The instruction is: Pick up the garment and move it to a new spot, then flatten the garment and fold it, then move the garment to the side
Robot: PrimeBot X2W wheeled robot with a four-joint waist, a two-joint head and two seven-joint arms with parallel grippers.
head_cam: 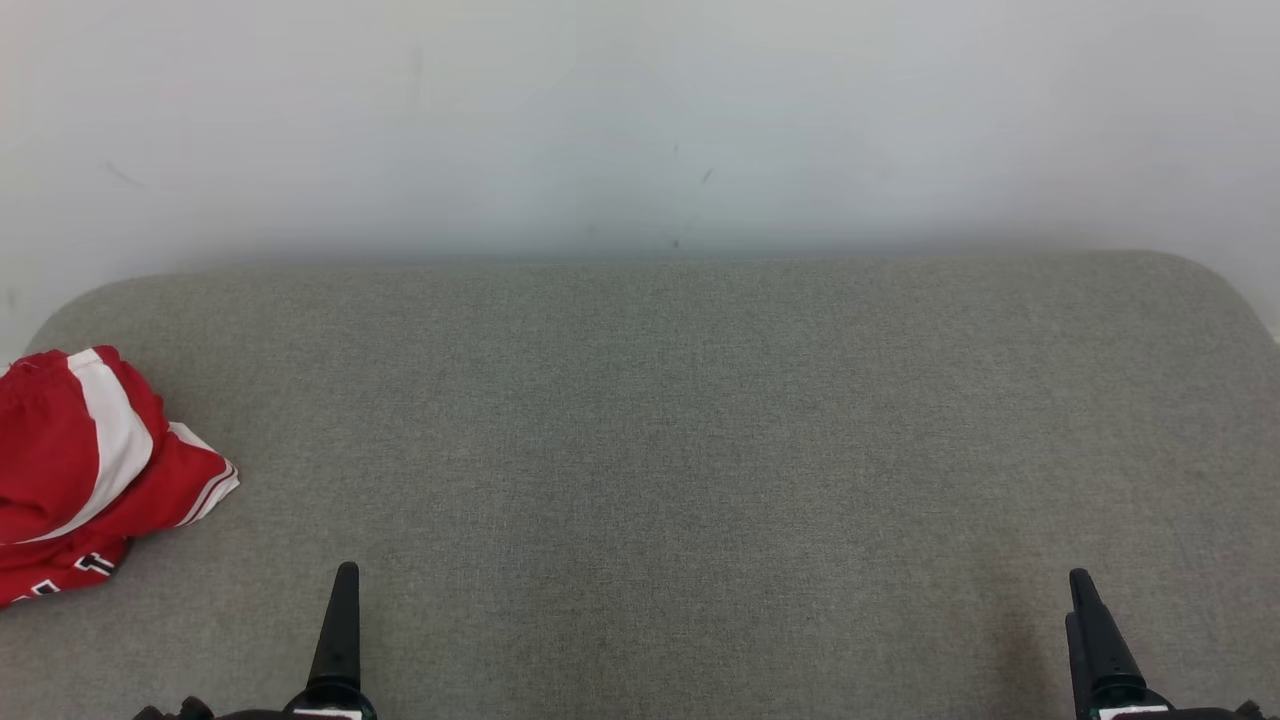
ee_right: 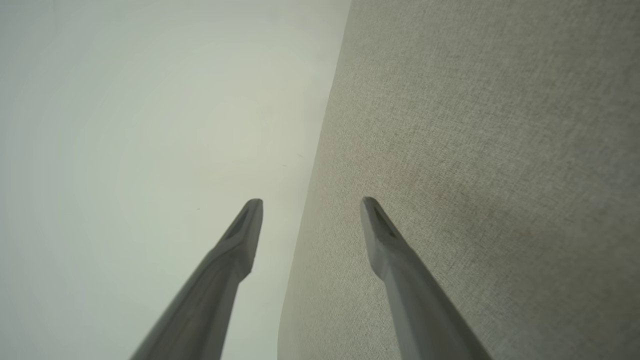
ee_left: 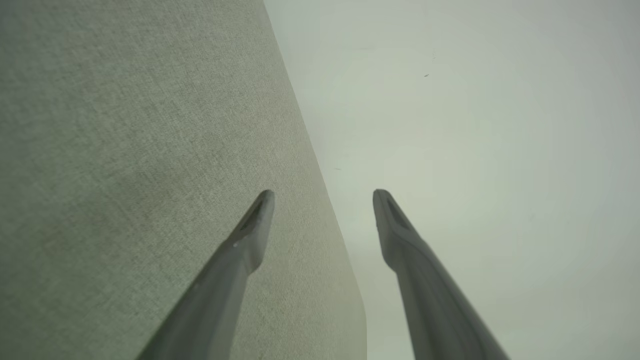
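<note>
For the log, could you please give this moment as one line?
red-white garment: bunched, untouched, far left; left end effector: open; right end effector: open

Even soft light, faint shadows; wrist views hazy, greenish, low contrast.

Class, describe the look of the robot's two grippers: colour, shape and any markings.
The left gripper and right gripper look alike: each has two long, dark fingers tapering to a pointed tip with a recess near it. In the head view, a white patch marks each base.
</note>
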